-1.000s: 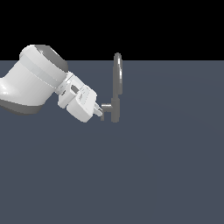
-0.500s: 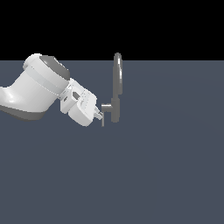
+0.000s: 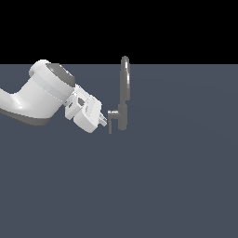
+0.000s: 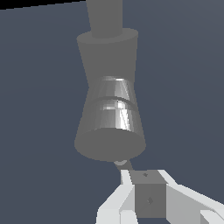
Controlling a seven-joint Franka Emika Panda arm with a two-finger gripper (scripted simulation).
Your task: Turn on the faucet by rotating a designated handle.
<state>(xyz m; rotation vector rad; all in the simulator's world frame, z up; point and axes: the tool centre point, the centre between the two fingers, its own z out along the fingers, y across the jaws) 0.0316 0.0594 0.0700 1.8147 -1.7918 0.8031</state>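
Note:
The faucet [image 3: 123,95] is a slim grey tap with a tall arched spout on a short body, standing mid-scene in the exterior view. Its body fills the wrist view [image 4: 109,116]. The handle [image 3: 110,119] is a small L-shaped lever on the side of the body toward the exterior view's left, with its bar hanging down. In the wrist view only a thin bit of the handle [image 4: 121,163] shows under the body. My gripper [image 3: 104,121] comes in from the exterior view's left with its tips right at the handle's bar. In the wrist view the gripper [image 4: 148,194] looks shut and empty.
A flat dark grey floor [image 3: 176,176] lies all around the faucet. My white arm [image 3: 42,95] reaches in from the exterior view's left edge.
The arm's big wrist link has sunk slightly and moved a little toward the faucet. The gripper tips stay at the handle's bar. The handle shows a slight turn.

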